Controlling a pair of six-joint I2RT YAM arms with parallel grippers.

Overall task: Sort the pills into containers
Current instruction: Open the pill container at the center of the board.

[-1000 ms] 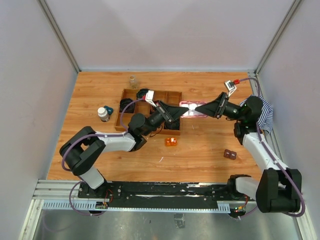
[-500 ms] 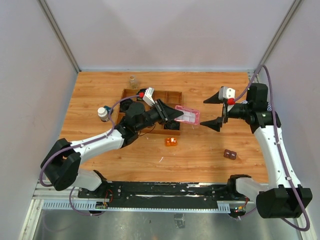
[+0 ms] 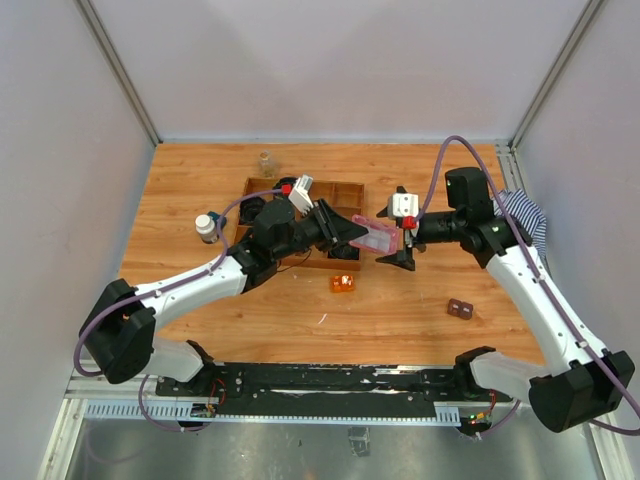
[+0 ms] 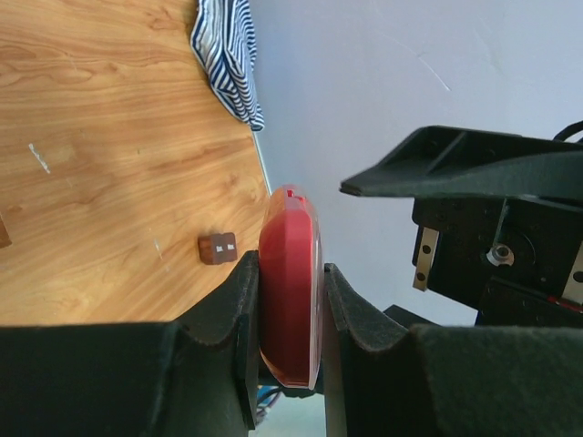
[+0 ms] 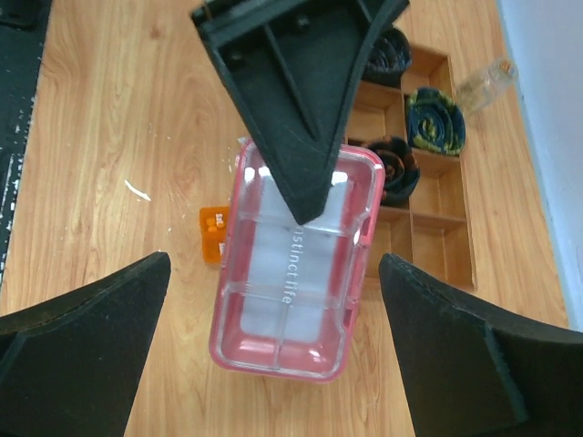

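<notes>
The left gripper (image 4: 290, 273) clamps one end of the pink box (image 5: 282, 314) across its flat faces, off the table (image 3: 200, 190). The right gripper (image 3: 391, 241) gapes empty. The box lies straight ahead between its jaws, with its long axis pointing into them and its near end free.

the flat pink translucent rectangular box (image 5: 287, 309) is clamped in the left gripper (image 3: 362, 231) above the wooden table (image 3: 420, 320), just right of the large wooden compartment tray (image 3: 345, 186), between the spread fingers of the right gripper (image 3: 393, 238) without touching them. the small orange block (image 3: 342, 283) lies before the tray, the small white bottle with white cap (image 3: 207, 227) left of it, the small clear cylindrical vial (image 3: 266, 162) behind it.
</notes>
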